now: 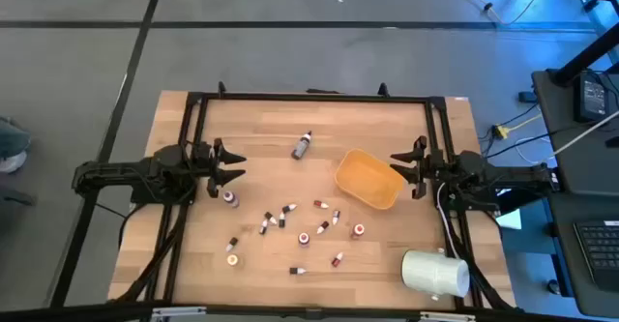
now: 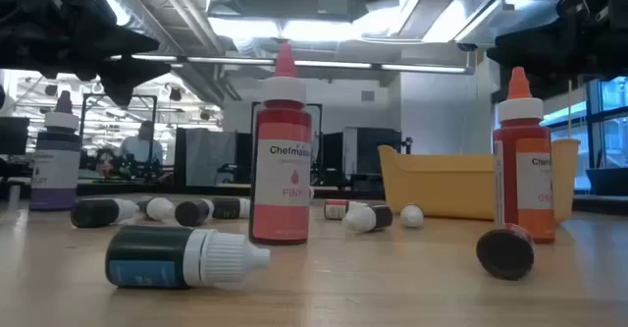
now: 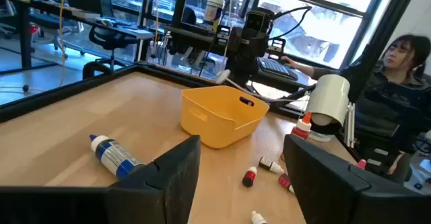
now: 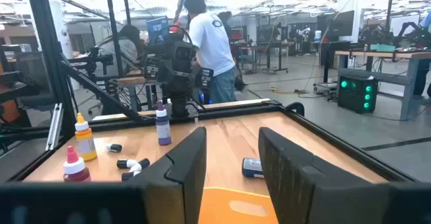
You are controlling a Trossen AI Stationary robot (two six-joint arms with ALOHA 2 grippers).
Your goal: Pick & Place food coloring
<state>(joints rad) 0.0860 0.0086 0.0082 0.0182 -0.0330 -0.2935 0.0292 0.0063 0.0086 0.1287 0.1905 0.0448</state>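
Observation:
Several tiny food coloring bottles [image 1: 290, 212] are scattered over the wooden table's middle and near part, some upright, some on their sides. In the low view a red one [image 2: 283, 170] and an orange one [image 2: 523, 165] stand upright, and a dark one [image 2: 182, 256] lies on its side. A larger dark bottle [image 1: 302, 146] lies on its side farther back. My left gripper [image 1: 230, 164] hovers open at the table's left side, beside an upright purple-labelled bottle [image 1: 231, 198]. My right gripper [image 1: 400, 167] hovers open at the right side, over the yellow-orange bowl's [image 1: 369, 179] edge.
The yellow-orange bowl [image 3: 222, 116] sits right of centre. A big white cylinder [image 1: 435, 272] lies at the near right corner. A black frame [image 1: 309, 98] runs along the table's far and side edges. People show in the room beyond the table [image 4: 210, 46].

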